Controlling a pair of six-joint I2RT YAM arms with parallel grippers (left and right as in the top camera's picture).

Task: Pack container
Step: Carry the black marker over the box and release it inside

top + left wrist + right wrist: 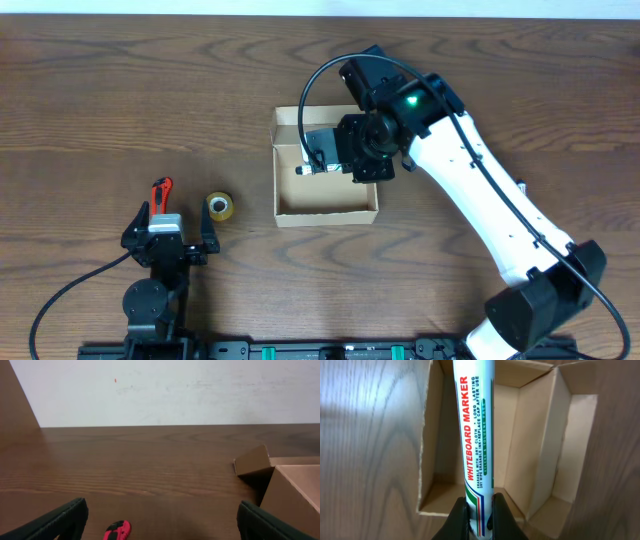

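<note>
With the whiteboard marker (475, 435) clamped in the right hand (480, 506) above the container (325, 198), which sits midway along the worktop (100, 100) towards its far edge, the marker could be left bridging a wall if released askew; the left hand (170, 228) is held open.

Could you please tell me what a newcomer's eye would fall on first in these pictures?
The right gripper draws the eye first, clamped on a whiteboard marker over the open tan container in the middle of the overhead view. Next come the small things at the lower left: a red-handled tool and a roll of tape, just ahead of the open left gripper.
</note>
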